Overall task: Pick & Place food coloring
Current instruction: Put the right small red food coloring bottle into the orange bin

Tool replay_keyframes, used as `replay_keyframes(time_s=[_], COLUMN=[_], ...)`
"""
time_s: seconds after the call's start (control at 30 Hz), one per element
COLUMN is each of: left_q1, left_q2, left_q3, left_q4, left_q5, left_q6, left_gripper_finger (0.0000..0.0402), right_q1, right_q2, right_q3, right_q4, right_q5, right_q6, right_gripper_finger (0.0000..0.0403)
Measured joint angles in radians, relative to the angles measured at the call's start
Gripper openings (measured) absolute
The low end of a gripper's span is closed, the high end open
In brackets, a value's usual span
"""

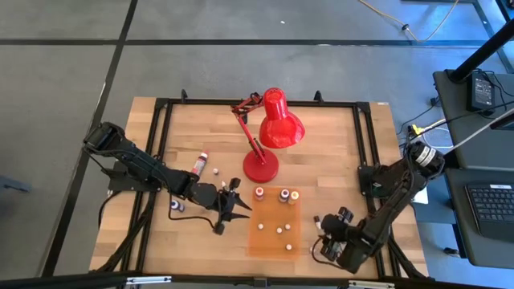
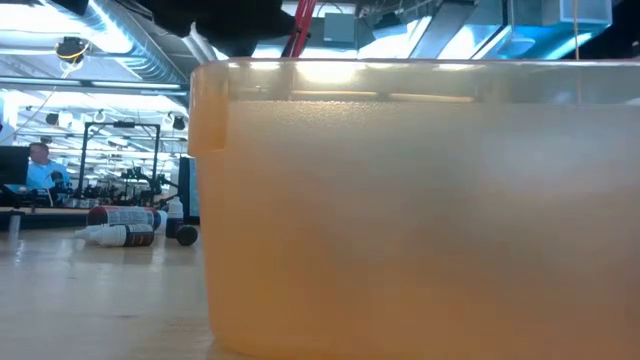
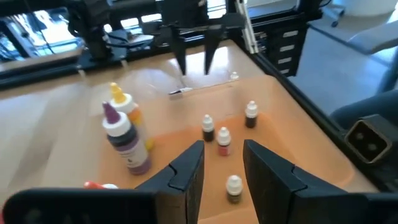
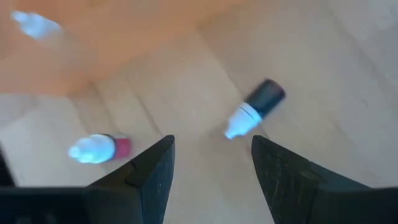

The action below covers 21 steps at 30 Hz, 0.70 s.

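Several tiny food coloring bottles [image 3: 223,140] with white caps stand in the flat orange tray [image 1: 265,241]. Three bigger bottles [image 1: 283,195] stand along its far edge. My left gripper [image 3: 222,165] hovers open at the tray's left edge [image 1: 241,209], pointing across it with nothing between its fingers. My right gripper [image 4: 211,155] is open just right of the tray [image 1: 323,230], tilted down over the table. Below it, two tiny bottles lie on their sides on the wood, a dark one [image 4: 258,109] and a red one [image 4: 99,148].
A red desk lamp [image 1: 273,132] stands behind the tray at mid-table. A larger bottle [image 1: 199,163] lies on the left half, and another [image 1: 177,205] stands by my left arm. The tray's wall [image 2: 420,210] fills the low view. A person sits far off in the room.
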State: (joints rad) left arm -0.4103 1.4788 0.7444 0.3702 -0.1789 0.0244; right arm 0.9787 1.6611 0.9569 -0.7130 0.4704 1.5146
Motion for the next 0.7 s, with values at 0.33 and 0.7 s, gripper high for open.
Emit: replay_keyframes(time_s=[0.33,0.7], left_q1=[0.0,0.001], left_q2=[0.0,0.0], left_q3=[0.0,0.0], left_q4=[0.004,0.027], left_q5=[-0.014,-0.018], left_q6=[0.066,0.182], left_gripper_finger=[0.0109,0.0111], right_q1=[0.053,0.059], right_q2=[0.101,0.252], right_q3=[0.0,0.005], right_q4=[0.033,0.025], right_q5=[0.2,0.23], right_q6=[0.035,0.18], right_gripper_finger=[0.0216,0.0216])
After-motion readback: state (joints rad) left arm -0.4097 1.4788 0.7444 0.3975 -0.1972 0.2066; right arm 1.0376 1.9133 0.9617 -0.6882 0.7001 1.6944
